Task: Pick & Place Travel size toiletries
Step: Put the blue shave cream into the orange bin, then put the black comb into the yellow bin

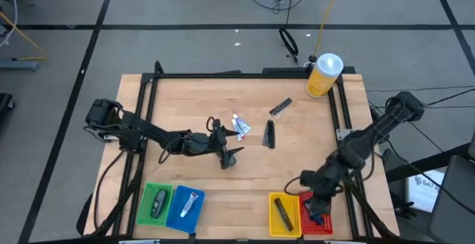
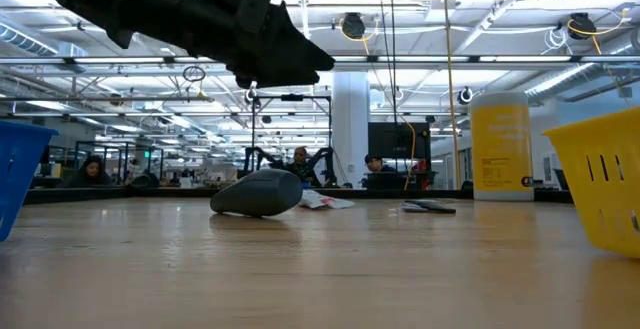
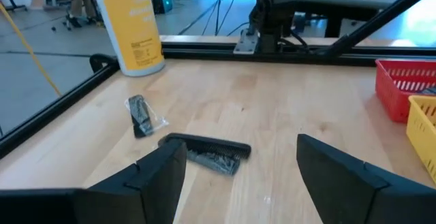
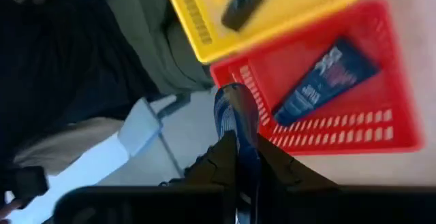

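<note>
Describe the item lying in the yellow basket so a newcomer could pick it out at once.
Start at the row of four small baskets along the table's near edge. The yellow basket is second from the right, beside the red one. Inside lies one slim black stick, the only item there and darker than the blue tube next door.

— What do the arms look like?
— Both dark, jointed, matte black (cables trailing off their bases).
— The fingers?
— Left gripper's fingers (image 3: 163, 176): black, wedge-shaped, flat-faced.

White lettering is being shown on the dark blue tube (image 4: 327, 80) in the red basket (image 4: 381, 125) beyond the right gripper (image 4: 237, 157), but nothing is being made out legibly.
</note>
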Controlling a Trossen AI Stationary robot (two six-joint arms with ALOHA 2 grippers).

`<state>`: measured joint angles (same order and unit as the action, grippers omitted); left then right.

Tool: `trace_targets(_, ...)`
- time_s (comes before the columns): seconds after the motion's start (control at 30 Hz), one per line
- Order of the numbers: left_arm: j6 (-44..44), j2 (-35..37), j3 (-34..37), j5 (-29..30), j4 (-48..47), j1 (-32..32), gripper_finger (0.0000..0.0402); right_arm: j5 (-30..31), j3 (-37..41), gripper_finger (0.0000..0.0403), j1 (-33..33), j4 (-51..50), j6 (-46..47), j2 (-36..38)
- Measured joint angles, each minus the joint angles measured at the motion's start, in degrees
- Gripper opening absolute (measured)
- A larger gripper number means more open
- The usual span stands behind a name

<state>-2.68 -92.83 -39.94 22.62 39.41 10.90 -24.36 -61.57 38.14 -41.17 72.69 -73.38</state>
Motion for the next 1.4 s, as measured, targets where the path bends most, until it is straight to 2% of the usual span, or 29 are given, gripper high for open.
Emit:
trace_targets(0.13,0.54,0.01,0.00,-0.06,0.40,0.00,0.0261,-1.41,7.71,0.0013,1.57,13.22,3.94,-0.61)
trace_targets(0.27,1.25,0.01,0.00,-0.43,1.75,0.00,0.0260,-6.72,16.02,0.0013,1.90,24.65,8.76,-0.57)
trace_targets(0.5,1.49,0.01,0.00,-1.08,2.06,-0.82,0.0260,-11.98,26.15,0.0025,0.34,36.59,9.26,-0.41)
trace_targets(0.63,1.28,0.01,0.00,-1.59,2.04,-1.42,0.0256,-13.42,29.58,0.0055,-1.54,41.39,9.18,-0.37)
trace_targets(0.8,1.11,0.01,0.00,-1.70,1.87,-1.51,0.0255,-14.98,32.10,0.0113,-5.35,46.38,8.66,0.26)
trace_targets(0.93,1.14,0.01,0.00,-1.74,1.47,-1.20,0.0255,-21.14,32.45,0.0158,-9.16,49.62,7.93,3.61)
trace_targets(1.03,1.30,0.01,0.00,-1.71,1.28,-0.69,0.0255,-22.04,32.45,0.0173,-12.37,52.10,3.87,8.06)
trace_targets(1.1,2.75,0.01,0.00,-1.64,1.18,-0.23,0.0255,-19.18,32.45,0.0175,-14.85,52.13,-3.01,11.10)
trace_targets(1.17,4.86,0.01,0.00,-1.36,1.17,0.22,0.0255,-13.42,32.45,0.0171,-17.48,51.72,-14.42,13.43)
trace_targets(1.3,4.77,0.04,0.00,-0.35,0.56,0.10,0.0255,6.48,32.45,0.0158,-21.85,49.01,-39.66,14.97)
trace_targets(1.4,2.11,0.04,-0.95,-4.04,-3.67,-2.36,0.0255,20.12,32.45,0.0152,-25.76,47.07,-52.28,14.43)
